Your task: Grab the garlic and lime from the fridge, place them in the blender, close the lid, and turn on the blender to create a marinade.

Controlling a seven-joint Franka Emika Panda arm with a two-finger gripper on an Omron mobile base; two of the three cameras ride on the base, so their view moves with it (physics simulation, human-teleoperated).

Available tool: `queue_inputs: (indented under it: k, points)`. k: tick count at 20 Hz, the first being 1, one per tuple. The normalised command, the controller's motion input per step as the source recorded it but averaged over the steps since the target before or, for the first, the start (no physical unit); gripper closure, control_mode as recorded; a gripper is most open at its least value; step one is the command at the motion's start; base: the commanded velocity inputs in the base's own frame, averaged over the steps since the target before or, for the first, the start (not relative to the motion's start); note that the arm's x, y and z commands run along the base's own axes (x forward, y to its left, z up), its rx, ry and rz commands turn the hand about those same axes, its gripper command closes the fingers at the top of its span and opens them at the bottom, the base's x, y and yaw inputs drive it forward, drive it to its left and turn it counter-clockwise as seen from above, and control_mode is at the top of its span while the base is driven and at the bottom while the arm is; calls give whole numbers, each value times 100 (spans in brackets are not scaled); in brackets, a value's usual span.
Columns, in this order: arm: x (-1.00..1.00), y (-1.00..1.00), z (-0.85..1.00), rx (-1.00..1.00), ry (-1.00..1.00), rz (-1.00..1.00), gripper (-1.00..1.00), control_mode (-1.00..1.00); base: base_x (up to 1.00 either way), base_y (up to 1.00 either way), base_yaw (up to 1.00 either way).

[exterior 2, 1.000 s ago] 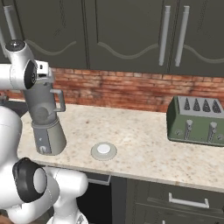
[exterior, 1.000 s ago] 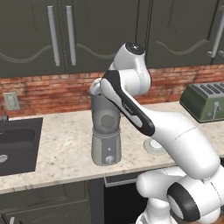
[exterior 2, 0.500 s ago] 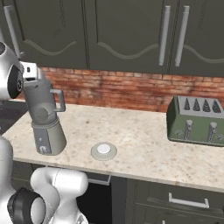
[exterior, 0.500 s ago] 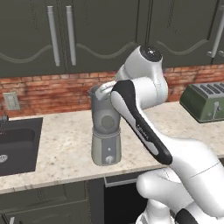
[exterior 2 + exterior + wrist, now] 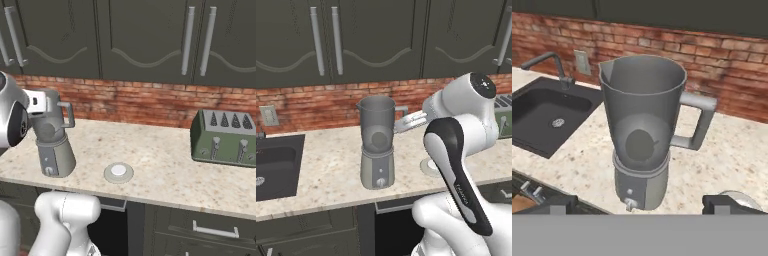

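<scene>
The blender (image 5: 377, 150) (image 5: 52, 142) (image 5: 641, 130) stands on the counter with its smoky jug uncovered. A round shape (image 5: 641, 145) lies low inside the jug; through the tinted wall I cannot tell whether it is the lime or the garlic. The lid (image 5: 118, 172) (image 5: 429, 165) lies flat on the counter to the right of the blender. My gripper (image 5: 642, 206) (image 5: 407, 122) hangs open and empty beside the jug's handle, level with its upper half and apart from it. The fridge is out of view.
A green toaster (image 5: 225, 140) stands at the right of the counter. A dark sink (image 5: 547, 115) with a faucet (image 5: 543, 62) lies left of the blender. A brick wall (image 5: 150, 102) and dark cupboards (image 5: 145, 37) close the back.
The arm has swung right and the hand has drawn back from above the jug to beside its handle. The jaws have opened slightly wider. Blender and lid have not moved.
</scene>
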Motion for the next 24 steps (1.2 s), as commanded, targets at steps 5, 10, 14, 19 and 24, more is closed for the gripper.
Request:
queue_inputs:
  k: [5, 10, 14, 19, 24]
  points:
    - [-29, -30, -34, 1, 5, -8, -100, -100, 0, 0, 0]
    - [1, 0, -54, -1, 17, -3, -100, -100, 0, 0, 0]
    - [17, -1, -32, 0, 10, 1, -100, -100, 0, 0, 0]
    - [-1, -68, -18, 11, 0, -7, -100, -100, 0, 0, 0]
    - [-1, -26, -10, 3, 0, -7, -100, 100, -7, -18, -8]
